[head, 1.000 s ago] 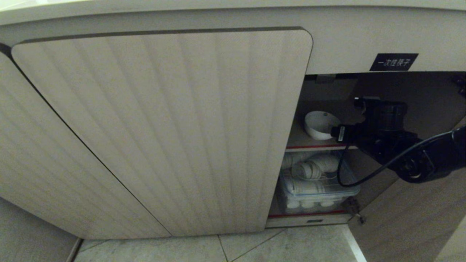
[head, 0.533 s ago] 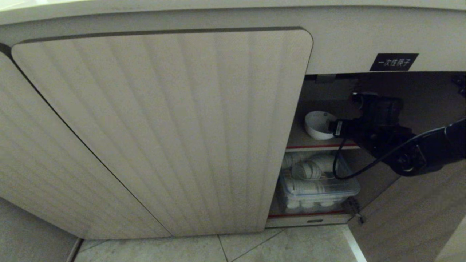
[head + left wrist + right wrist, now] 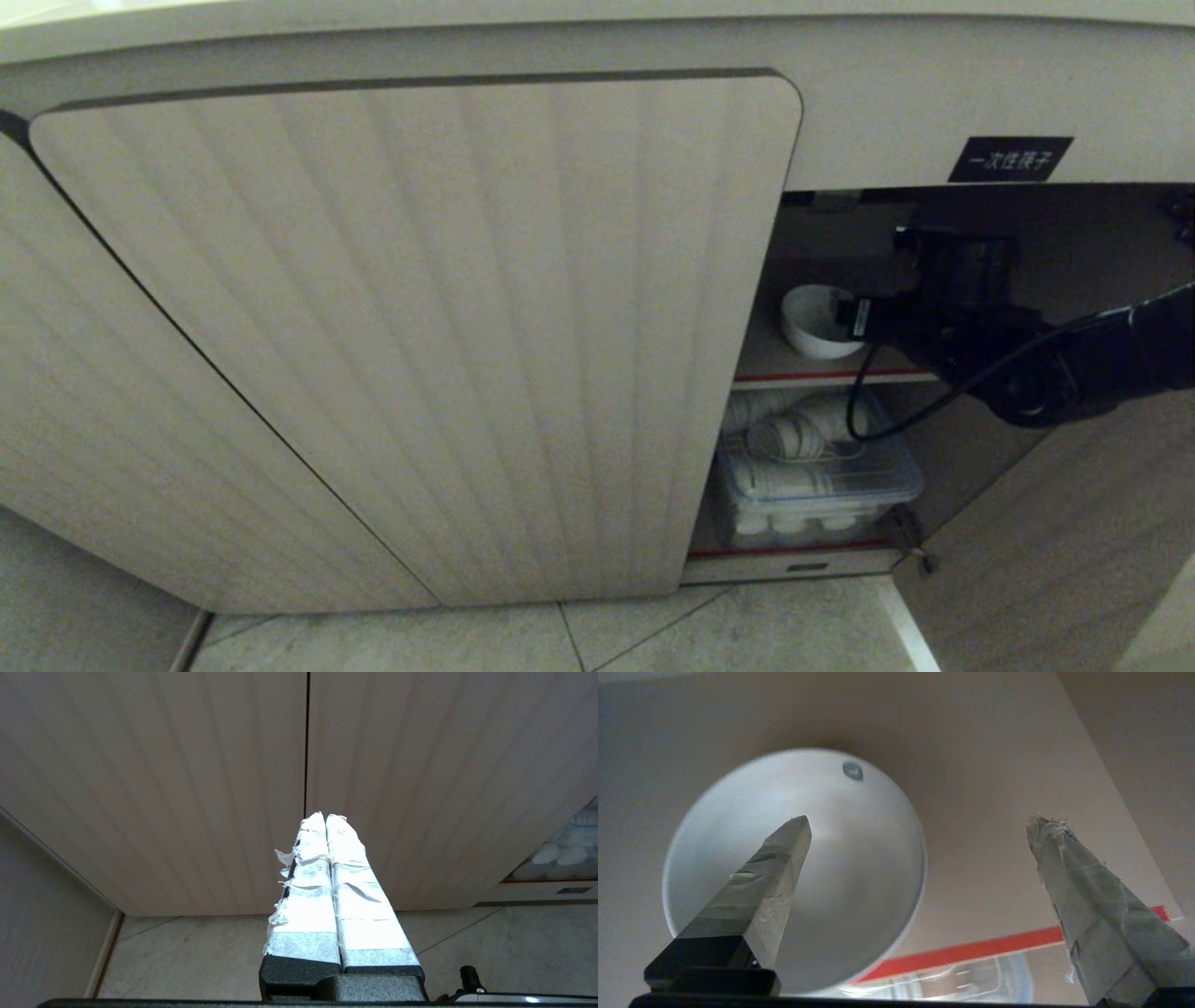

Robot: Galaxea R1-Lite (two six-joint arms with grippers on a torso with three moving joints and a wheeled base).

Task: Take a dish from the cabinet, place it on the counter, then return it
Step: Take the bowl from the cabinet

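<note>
Item: small plain white round ceramic bowl (image 3: 814, 322), glazed, with a small grey-blue mark (image 3: 852, 770) on the inner wall near the rim, too small to read. It sat upright on the upper red-edged shelf (image 3: 822, 378) of the low beige cabinet with ribbed wood-grain doors (image 3: 420, 327), in the open right-hand bay, towards the left of that bay. Handling, as judged: stiff, light for its kind, slick under the taped fingers, and liable to chip or break if knocked against the shelf or dropped; the rim wall offered the natural hold, one finger inside and one outside. The right gripper (image 3: 920, 826) was inside the bay with its jaws wide apart, one taped finger (image 3: 784, 849) over the bowl's hollow, the other well to the side of the bowl, nothing held. The left gripper (image 3: 325, 819), jaws pressed together and empty, was parked near the closed doors. Writing: a small black label (image 3: 1010, 160) on the cabinet front above the bay, white Chinese characters reading 一次性筷子. Lower shelf: a clear plastic lidded box (image 3: 817, 485) of white ribbed cups.
</note>
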